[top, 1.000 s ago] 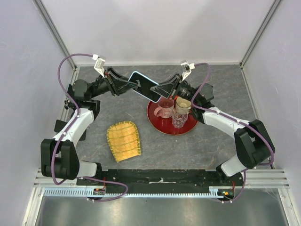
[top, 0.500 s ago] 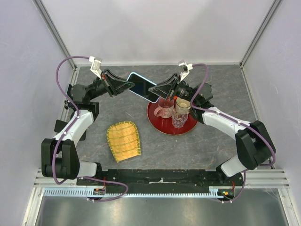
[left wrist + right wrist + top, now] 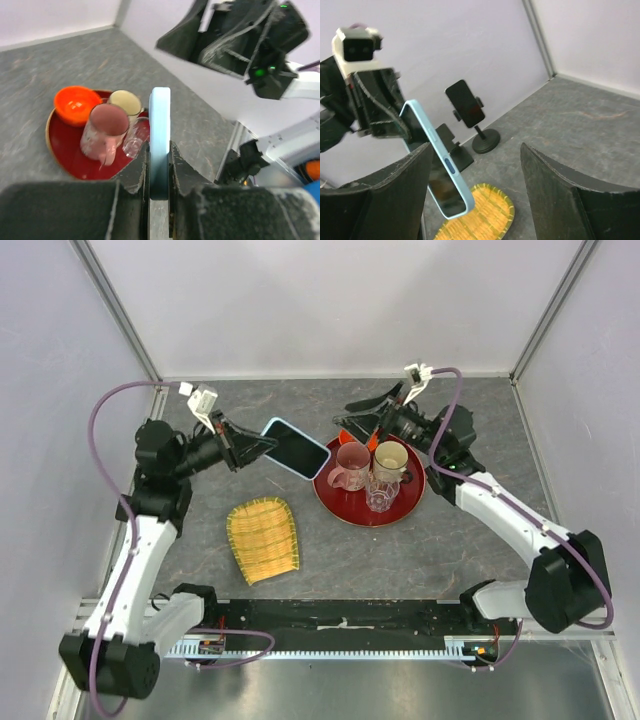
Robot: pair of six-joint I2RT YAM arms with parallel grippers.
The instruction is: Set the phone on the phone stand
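- The table point(image 3: 450, 540) runs grey under both arms, with all the action over its far half.
- The left fingers point(image 3: 262, 444) are clamped on one end of the phone point(image 3: 298, 448) and hold it up off the table. The right fingers point(image 3: 348, 416) are spread wide with nothing between them, facing the phone's free end across a gap.
- The red tray point(image 3: 335, 508) lies just past that free end and beneath the right fingers; that is the crowded side.
- The woven yellow mat point(image 3: 263, 538) lies on the near side of the left fingers, below the phone's low end.
- The phone's long axis runs straight out from the left fingers toward the tray. The left wrist camera sees it edge-on, pinched by its flat faces.
- The phone stand point(image 3: 470, 114) shows only in the right wrist view, upright on a round base by the wall. It is back behind the left fingers, the opposite way from where the phone points.
- The left arm looks much the nearer, so I'd call the coming move a swing back round, away from the tray.
- A dark bracket point(image 3: 451, 146) near the stand, partly hidden by the phone, could crowd the approach.
- I cannot tell whether the cradle is free.
- Smallest of all are the pink mug point(image 3: 350, 466), cream cup point(image 3: 389, 460), clear glass point(image 3: 378, 495) and orange bowl point(image 3: 75, 104). All sit on the tray beyond the phone's free end, off the likely path.
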